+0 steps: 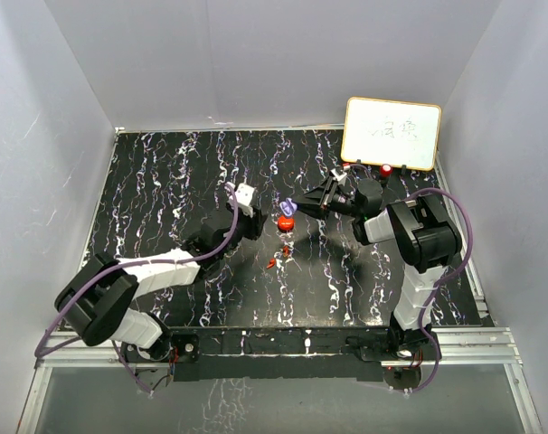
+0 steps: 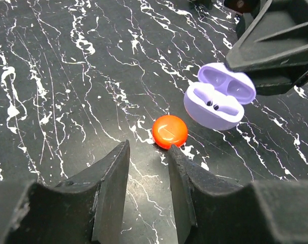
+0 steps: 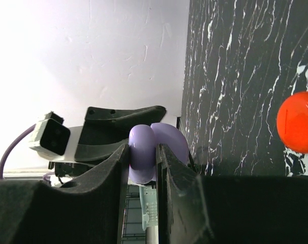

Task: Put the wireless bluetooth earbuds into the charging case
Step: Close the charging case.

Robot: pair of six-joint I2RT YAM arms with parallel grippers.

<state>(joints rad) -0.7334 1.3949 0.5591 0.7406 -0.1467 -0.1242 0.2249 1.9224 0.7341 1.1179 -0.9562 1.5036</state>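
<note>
The lavender-purple charging case [image 2: 219,101] stands open, and the lavender earbuds [image 2: 211,103] sit in its wells. My right gripper [image 3: 142,152] is shut on this case [image 3: 144,152], pinching its lid; in the top view it [image 1: 303,207] reaches left at the table's middle. A round red case [image 2: 170,131] lies closed on the table just beside the purple one. My left gripper [image 2: 149,152] is open and empty, its fingertips just short of the red case. The red earbuds [image 1: 274,262] lie loose on the table nearer the arms, below the red case [image 1: 286,222].
The table is black marble with white veins [image 1: 165,199]. A whiteboard [image 1: 392,134] leans at the back right, with a small red-topped object [image 1: 385,169] below it. White walls close in the left, back and right sides.
</note>
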